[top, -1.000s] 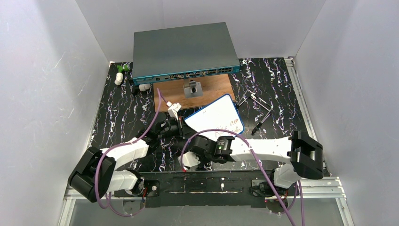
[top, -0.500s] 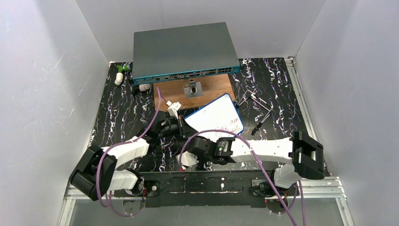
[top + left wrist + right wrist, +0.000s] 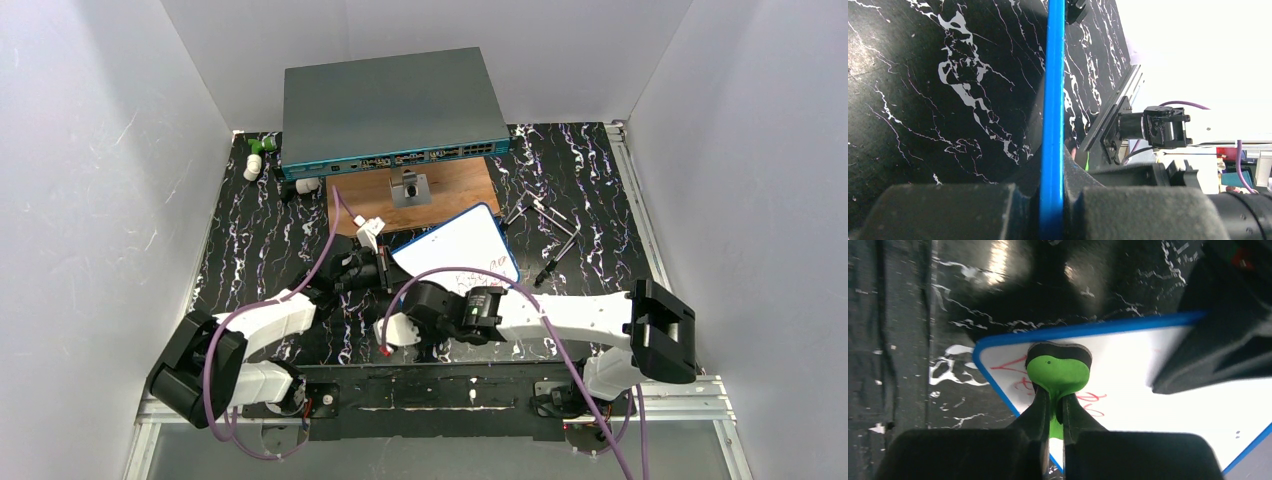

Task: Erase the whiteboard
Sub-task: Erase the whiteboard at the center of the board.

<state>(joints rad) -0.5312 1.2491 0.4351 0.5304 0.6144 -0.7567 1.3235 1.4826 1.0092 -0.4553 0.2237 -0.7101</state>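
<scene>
The right end effector (image 3: 1054,412) is closed tight on a green eraser (image 3: 1058,372) with a black pad. The two fingers (image 3: 1038,412) pinch the thin green part. The black pad sits on the whiteboard (image 3: 1138,400), close to one rounded corner. Red writing (image 3: 1007,365) shows on both sides of the eraser.

The left end effector (image 3: 1051,197) is closed too. It grips the whiteboard (image 3: 1053,90) by its blue edge, and the edge runs straight up between the two dark fingers (image 3: 948,210). In the right wrist view, a dark shape at the right lies over the board's edge. It looks like this same end effector.

From above, the left end effector (image 3: 372,268) holds the left side of the whiteboard (image 3: 458,243). The right end effector (image 3: 408,322) is at the near corner, and its arm covers part of the board there. A bit of red writing (image 3: 482,276) peeks out next to the arm.

The whiteboard is held over the middle of the black worktop (image 3: 600,180) with white streaks. It is turned at a slant. Its far corner comes right up to the brown wooden board (image 3: 460,185). It is lifted a little, not lying flat on the worktop.

Behind the wooden board stands a big grey box (image 3: 385,100) with a blue front. Thin metal rods (image 3: 550,232) lie to the right of the whiteboard. Small white pieces (image 3: 252,165) sit at the far left corner. A purple cable (image 3: 338,225) loops over each arm.
</scene>
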